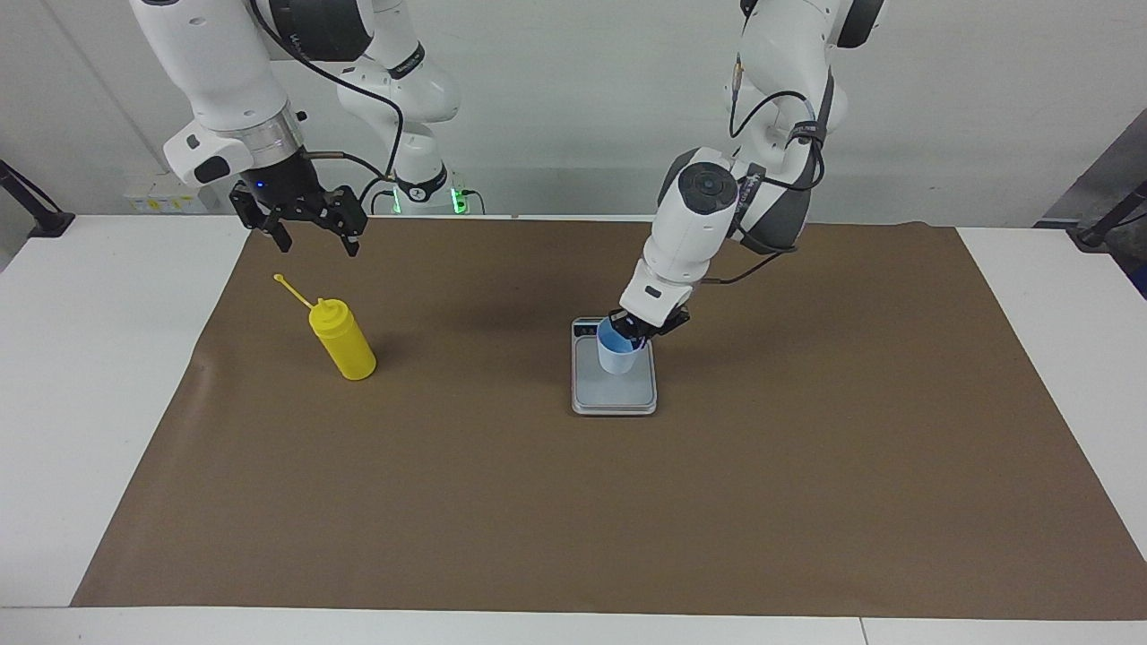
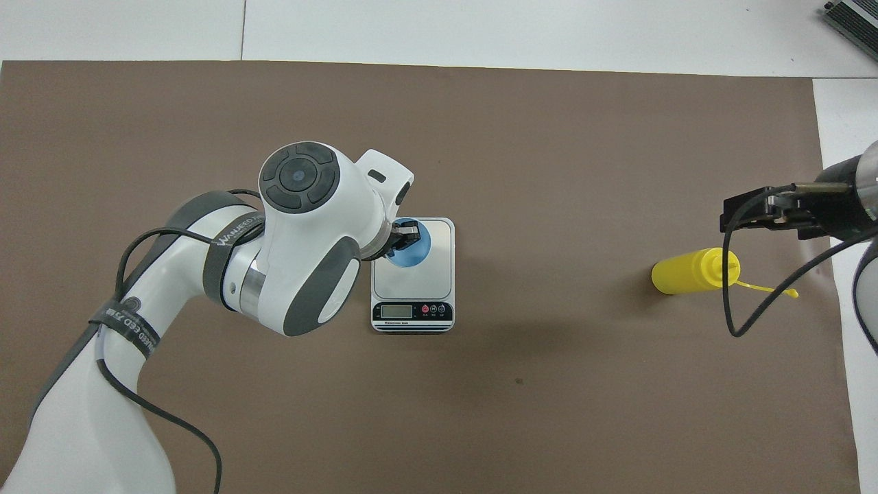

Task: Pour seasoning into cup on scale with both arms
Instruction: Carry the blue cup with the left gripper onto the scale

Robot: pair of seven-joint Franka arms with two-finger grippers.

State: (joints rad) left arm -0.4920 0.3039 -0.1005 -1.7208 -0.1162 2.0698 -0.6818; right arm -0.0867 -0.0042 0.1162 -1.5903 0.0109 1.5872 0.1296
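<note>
1. Left gripper pinches the blue cup's rim over the kitchen scale.
2. Right gripper hangs open above the yellow squeeze bottle (well apart from the scale).
3. An off-centre release could tip the cup.

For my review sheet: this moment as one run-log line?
left gripper: shut on cup, over scale | right gripper: jaws open, waits above seasoning bottle | pour: not begun
</note>
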